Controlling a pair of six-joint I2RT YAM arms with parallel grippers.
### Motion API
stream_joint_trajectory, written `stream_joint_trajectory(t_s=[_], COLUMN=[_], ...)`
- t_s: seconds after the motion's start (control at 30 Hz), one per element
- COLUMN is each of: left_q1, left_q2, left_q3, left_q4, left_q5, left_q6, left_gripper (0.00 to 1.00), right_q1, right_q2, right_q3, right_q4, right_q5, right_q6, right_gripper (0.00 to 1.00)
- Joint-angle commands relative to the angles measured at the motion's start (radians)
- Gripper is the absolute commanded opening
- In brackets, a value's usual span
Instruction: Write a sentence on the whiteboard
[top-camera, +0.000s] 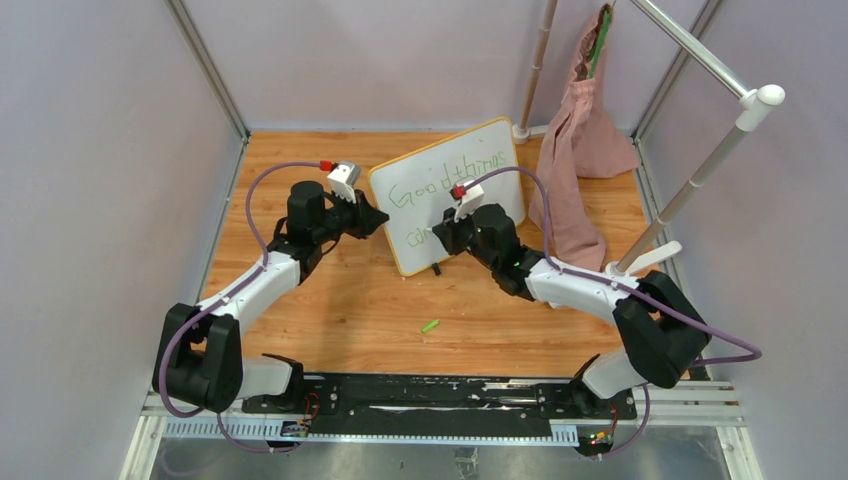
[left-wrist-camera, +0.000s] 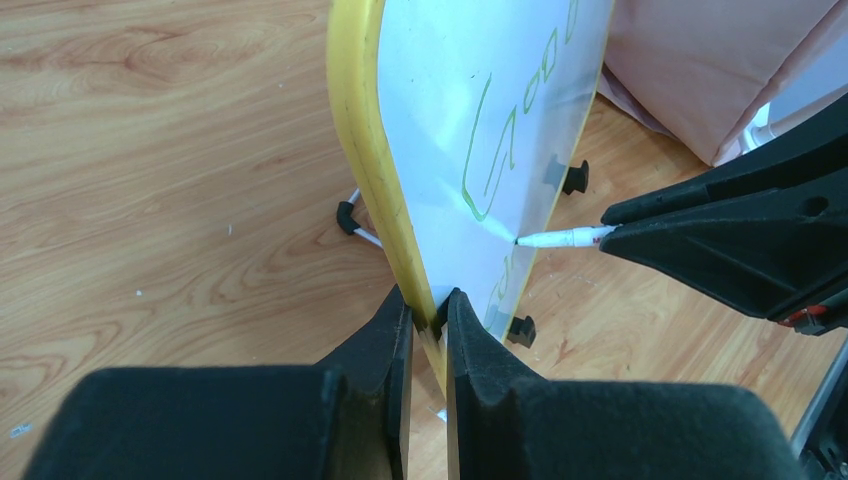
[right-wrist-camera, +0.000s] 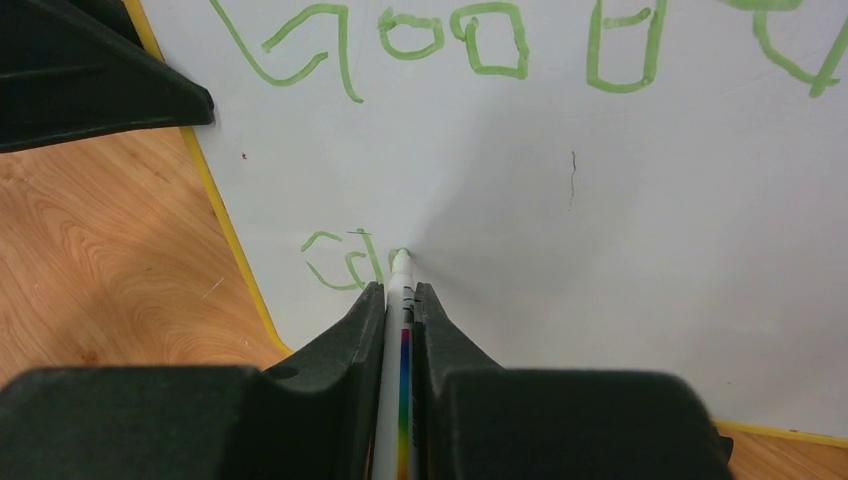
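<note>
The whiteboard (top-camera: 415, 235) stands tilted on the wooden table (top-camera: 330, 300), just above the middle of the top view, its yellow frame facing my arms. My left gripper (left-wrist-camera: 428, 305) is clenched on the board's left edge: in the left wrist view the yellow rim sits pinched between the two fingers at the bottom centre. My right gripper (right-wrist-camera: 400, 292) is closed around a white marker (right-wrist-camera: 402, 275), whose barrel runs up between the fingers at the bottom of the right wrist view. Its tip touches the white surface at the end of a few green letters low on the left of the board. Above them a line of green writing crosses the top of the board; it looks like "Good things". A small green piece (top-camera: 430, 325) lies on the table below the board, well apart from it. A pink cloth (top-camera: 580, 150) hangs at the upper right, just beside the board's right edge.
</note>
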Motion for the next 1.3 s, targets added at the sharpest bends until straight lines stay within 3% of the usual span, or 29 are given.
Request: stream_joint_trajectory(t_s=[0.0, 0.63, 1.27], left_q1=[-0.003, -0.003, -0.005], left_q2=[-0.004, -0.003, -0.004], left_q3=[-0.001, -0.001, -0.001], left_q4=[-0.037, -0.037, -0.037], left_q5=[-0.078, -0.078, -0.078], left_q6=[0.096, 0.096, 0.095], left_gripper=[0.00, 0.00, 0.00], right_q1=[-0.037, -0.039, -0.040], right_q2=[-0.017, -0.040, -0.027], right_q3=[0.007, -0.078, 0.023], right_q4=[0.000, 0.011, -0.016], right_q5=[0.044, 0.032, 0.034], right_q6=[-0.006, 0.020, -0.009], right_gripper=[0.00, 0.00, 0.00])
